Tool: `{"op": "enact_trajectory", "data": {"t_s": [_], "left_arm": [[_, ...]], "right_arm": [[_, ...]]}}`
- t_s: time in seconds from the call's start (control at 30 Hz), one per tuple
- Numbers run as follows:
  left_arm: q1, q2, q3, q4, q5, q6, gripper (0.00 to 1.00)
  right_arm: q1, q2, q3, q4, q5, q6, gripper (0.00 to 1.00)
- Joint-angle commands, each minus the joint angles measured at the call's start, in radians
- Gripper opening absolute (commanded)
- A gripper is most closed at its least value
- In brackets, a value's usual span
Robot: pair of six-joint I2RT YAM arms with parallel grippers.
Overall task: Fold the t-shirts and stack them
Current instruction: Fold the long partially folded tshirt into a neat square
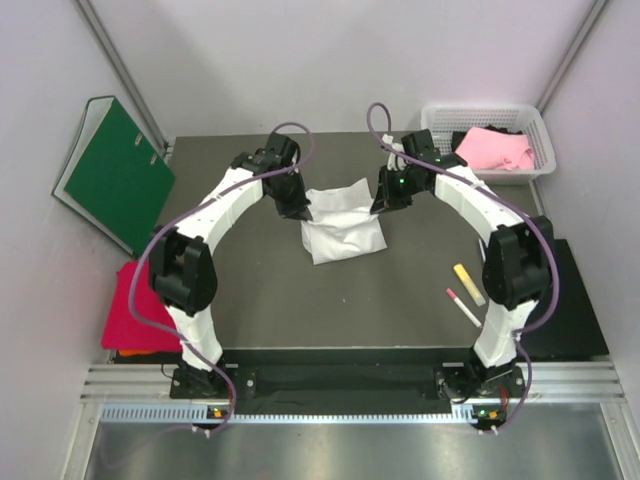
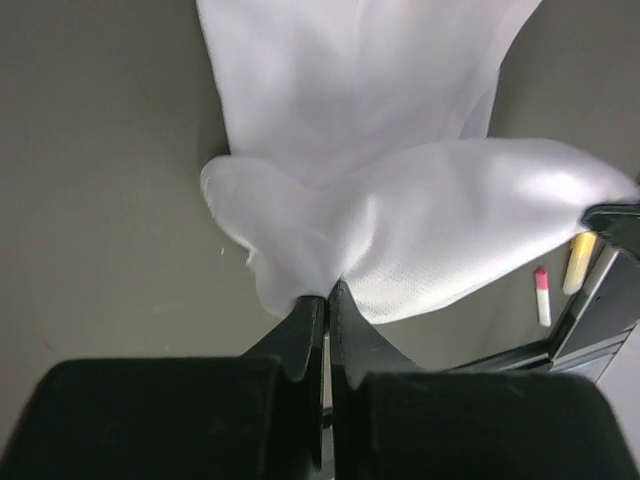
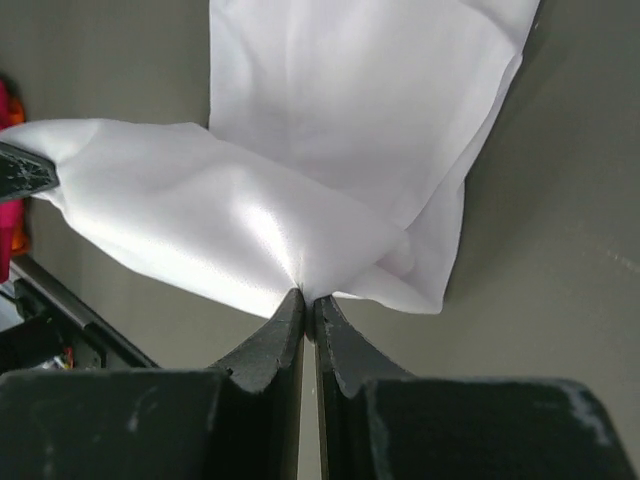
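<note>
My left jaws and right jaws are each clamped shut on one end of a raised edge of the large, soft white cloth t-shirt [image 1: 343,235], which lies mid-way on the dark grey tabletop [image 1: 250,290], so that, I judge, this edge can be folded over the rest.

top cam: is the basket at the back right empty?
No, a light pink t-shirt lies inside the white basket.

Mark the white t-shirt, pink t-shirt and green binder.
white t-shirt [image 1: 343,232], top external view, middle of the bunched cloth
pink t-shirt [image 1: 492,148], top external view, middle of the cloth
green binder [image 1: 117,172], top external view, centre of its cover
</note>
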Motion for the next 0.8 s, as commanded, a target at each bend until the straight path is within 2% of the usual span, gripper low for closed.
{"op": "enact_trajectory", "data": {"t_s": [0.0, 0.27, 0.57, 0.6, 0.67, 0.7, 0.73, 0.77], "left_arm": [[0.035, 0.071, 0.132, 0.105, 0.067, 0.064, 0.00], [0.091, 0.262, 0.293, 0.156, 0.163, 0.060, 0.00], [0.203, 0.453, 0.463, 0.179, 0.245, 0.018, 0.00], [0.227, 0.484, 0.474, 0.178, 0.250, 0.014, 0.00], [0.253, 0.512, 0.488, 0.178, 0.270, -0.012, 0.23], [0.275, 0.533, 0.489, 0.175, 0.276, -0.022, 0.30], [0.284, 0.542, 0.489, 0.173, 0.288, -0.026, 0.32], [0.293, 0.550, 0.489, 0.164, 0.296, -0.034, 0.48]], "right_arm": [[-0.011, 0.075, 0.093, 0.116, 0.023, -0.004, 0.06], [-0.024, 0.239, 0.251, 0.228, 0.078, 0.071, 0.08], [-0.065, 0.460, 0.487, 0.222, 0.167, 0.177, 0.13], [-0.070, 0.482, 0.506, 0.220, 0.172, 0.198, 0.26], [-0.080, 0.531, 0.541, 0.223, 0.188, 0.228, 0.48], [-0.085, 0.534, 0.540, 0.254, 0.190, 0.254, 0.65], [-0.087, 0.537, 0.526, 0.264, 0.202, 0.261, 0.71], [-0.087, 0.522, 0.514, 0.274, 0.219, 0.268, 0.77]]}}
